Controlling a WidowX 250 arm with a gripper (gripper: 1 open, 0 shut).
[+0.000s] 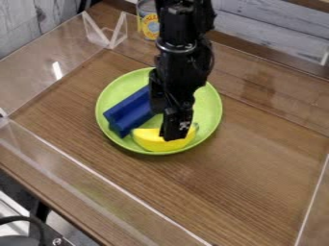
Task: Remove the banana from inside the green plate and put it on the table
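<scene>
Camera view: the black gripper [175,117], fingers spread wide, reaches down over the yellow toy banana [157,141]. The banana lies inside the green plate [213,113] on the wood-grain table [244,183], just beside the blue ridged block [129,112].

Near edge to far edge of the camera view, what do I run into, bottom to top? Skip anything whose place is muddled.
Black cable, banana, blue ridged block, can.
</scene>
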